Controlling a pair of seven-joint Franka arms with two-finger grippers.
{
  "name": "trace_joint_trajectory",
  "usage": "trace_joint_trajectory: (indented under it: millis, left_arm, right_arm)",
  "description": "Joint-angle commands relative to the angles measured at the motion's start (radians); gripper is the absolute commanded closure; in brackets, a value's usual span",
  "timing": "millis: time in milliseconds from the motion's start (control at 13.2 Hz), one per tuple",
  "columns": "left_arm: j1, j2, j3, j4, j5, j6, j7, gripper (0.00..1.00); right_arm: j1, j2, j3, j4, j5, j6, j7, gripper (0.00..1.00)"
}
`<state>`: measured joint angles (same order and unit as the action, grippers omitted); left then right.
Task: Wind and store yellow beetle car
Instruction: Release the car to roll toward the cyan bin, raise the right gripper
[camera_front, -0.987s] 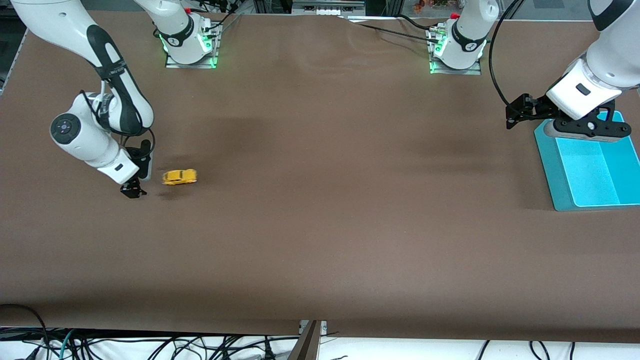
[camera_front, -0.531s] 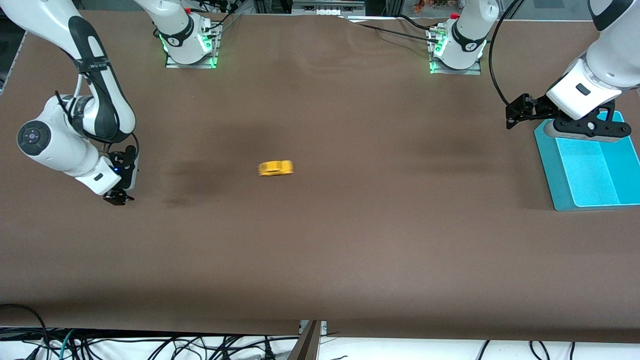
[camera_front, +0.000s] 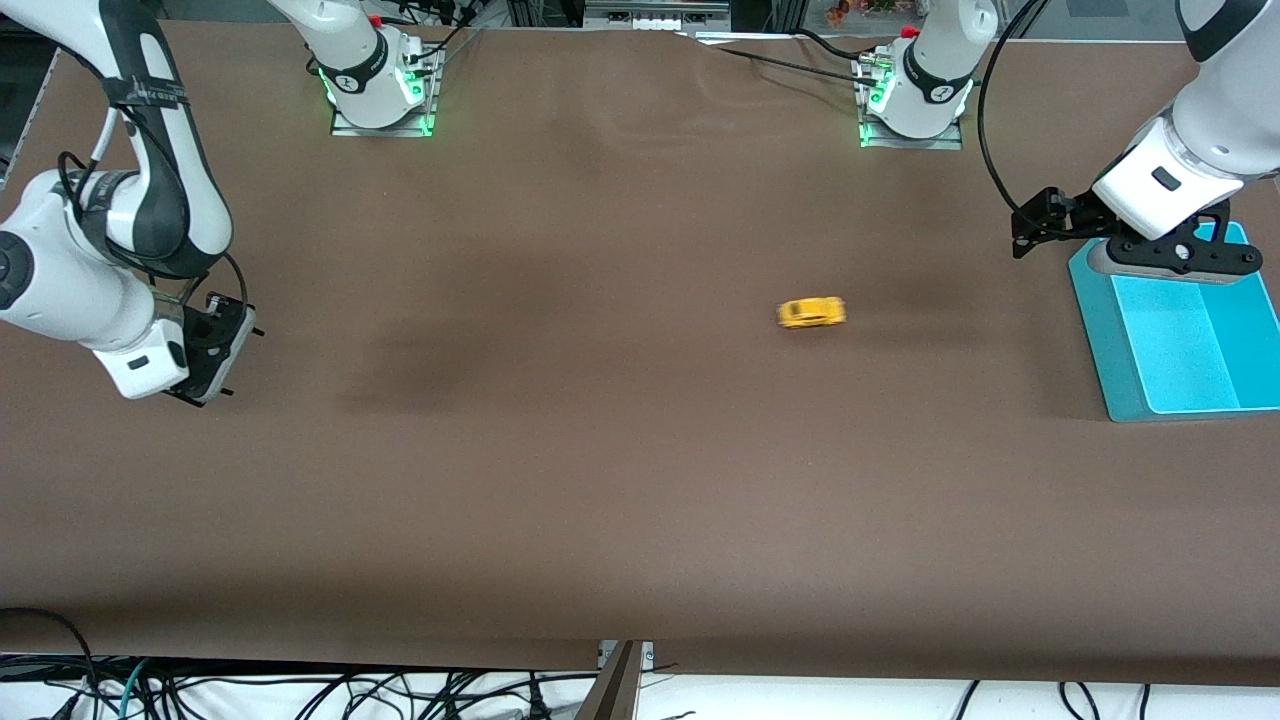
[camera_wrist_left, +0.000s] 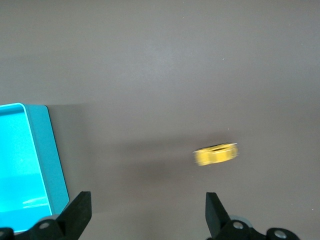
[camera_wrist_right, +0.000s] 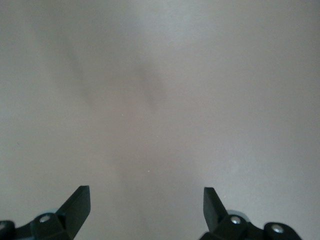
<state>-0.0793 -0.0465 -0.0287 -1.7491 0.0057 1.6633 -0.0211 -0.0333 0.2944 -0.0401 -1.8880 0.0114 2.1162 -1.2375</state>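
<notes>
The yellow beetle car (camera_front: 811, 313) lies mid-bench, apart from our wide-open, empty left gripper (camera_wrist_left: 147, 212) and right gripper (camera_wrist_right: 146, 207).

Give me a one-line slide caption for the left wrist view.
Open left gripper waits beside the turquoise bin as the yellow beetle car blurs over the brown table.

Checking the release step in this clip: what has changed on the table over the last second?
The yellow beetle car has rolled across the table from beside the right gripper toward the left arm's end, nearing the turquoise bin. The right gripper, open and empty, has drawn back toward its own end of the table. The left gripper stayed open over the table beside the bin; the bin has not moved.
</notes>
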Motion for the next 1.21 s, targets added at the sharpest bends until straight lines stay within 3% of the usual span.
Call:
trace_joint_trajectory:
  millis: [0, 683, 911, 1138]
  left_arm:
    - [0.004, 0.011, -0.003, 0.028, -0.010, -0.023, -0.010, 0.00]
    - [0.006, 0.011, -0.005, 0.020, -0.012, -0.025, -0.005, 0.00]
    - [-0.004, 0.019, -0.005, 0.016, -0.010, -0.034, 0.006, 0.00]
    - [-0.001, 0.025, -0.003, 0.004, -0.004, -0.121, 0.316, 0.00]
  right_arm:
    - [0.000, 0.000, 0.006, 0.067, 0.013, -0.094, 0.166, 0.00]
    - [0.018, -0.001, 0.045, 0.311, 0.013, -0.450, 0.849, 0.00]
    - [0.019, 0.000, 0.045, 0.403, 0.012, -0.551, 0.951, 0.00]
    - [0.030, 0.002, 0.045, 0.506, 0.003, -0.633, 0.943, 0.00]
